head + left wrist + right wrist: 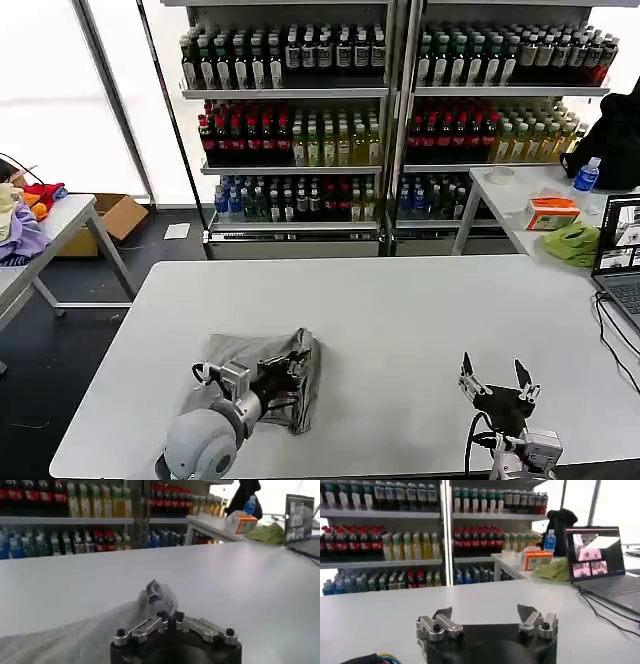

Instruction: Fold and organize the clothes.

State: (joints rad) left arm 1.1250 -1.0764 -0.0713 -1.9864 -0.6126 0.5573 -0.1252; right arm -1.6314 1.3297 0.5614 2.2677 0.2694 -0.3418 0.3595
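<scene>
1. The left gripper (288,372) is pinched shut on the grey shirt (285,350), near the front left of the white table (400,310).
2. It should pull slowly and keep the fold flat.
3. The right gripper (497,378) waits open, front right.
4. Bottle shelves (290,130) stand far behind.

A light grey shirt (262,378) lies on a white table (400,310), with black gripper fingers (521,375).

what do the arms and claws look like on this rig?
Left claw: black fingers on a silver linkage with black bolts, rounded light-grey arm housing, black cable loop. Right claw: two black pointed fingers, silver brackets, black body, black cable looping beside it; coloured wires near its base in its wrist view.
</scene>
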